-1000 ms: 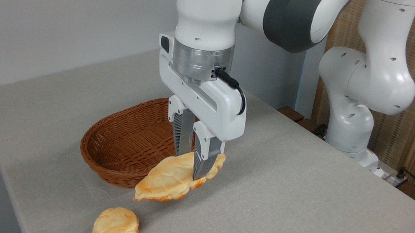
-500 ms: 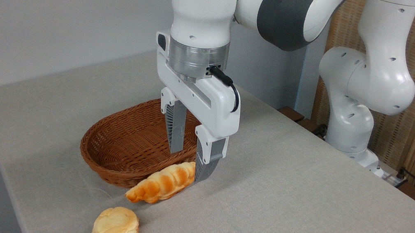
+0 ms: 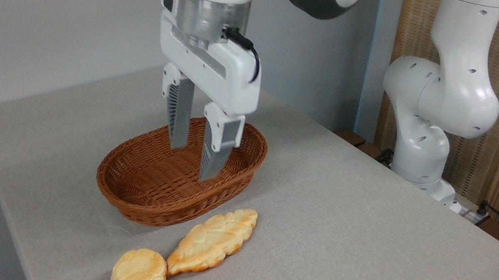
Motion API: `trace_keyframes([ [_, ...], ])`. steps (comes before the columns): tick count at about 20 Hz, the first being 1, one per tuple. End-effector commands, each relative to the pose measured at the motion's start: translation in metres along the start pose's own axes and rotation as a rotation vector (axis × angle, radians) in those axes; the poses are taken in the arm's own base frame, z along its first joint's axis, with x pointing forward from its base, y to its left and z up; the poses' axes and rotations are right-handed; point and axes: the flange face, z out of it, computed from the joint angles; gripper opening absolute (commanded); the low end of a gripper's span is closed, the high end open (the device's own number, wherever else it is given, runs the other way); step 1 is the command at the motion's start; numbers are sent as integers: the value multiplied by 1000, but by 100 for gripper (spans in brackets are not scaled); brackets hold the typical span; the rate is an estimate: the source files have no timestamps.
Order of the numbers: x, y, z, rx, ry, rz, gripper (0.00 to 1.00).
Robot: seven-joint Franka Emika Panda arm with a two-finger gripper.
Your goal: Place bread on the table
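Basket (image 3: pixel 147 184) empty; bread (image 3: pixel 212 240) on table (image 3: pixel 364 238); gripper (image 3: pixel 191 158) spread above.

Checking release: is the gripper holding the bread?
No. The gripper hangs open above the basket, while the bread lies flat on the table.

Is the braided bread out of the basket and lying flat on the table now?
Yes. The bread lies flat on the table, beside the basket; the gripper hangs above, jaws open and empty.
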Motion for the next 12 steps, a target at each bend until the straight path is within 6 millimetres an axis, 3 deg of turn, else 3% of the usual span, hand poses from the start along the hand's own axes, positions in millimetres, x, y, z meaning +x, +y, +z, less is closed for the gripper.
trace_keyframes([
  [1,20,20,-9,-10,13,-4,100],
  [7,49,48,-14,-2,22,-13,100],
  [12,53,48,-25,5,43,-36,100],
])
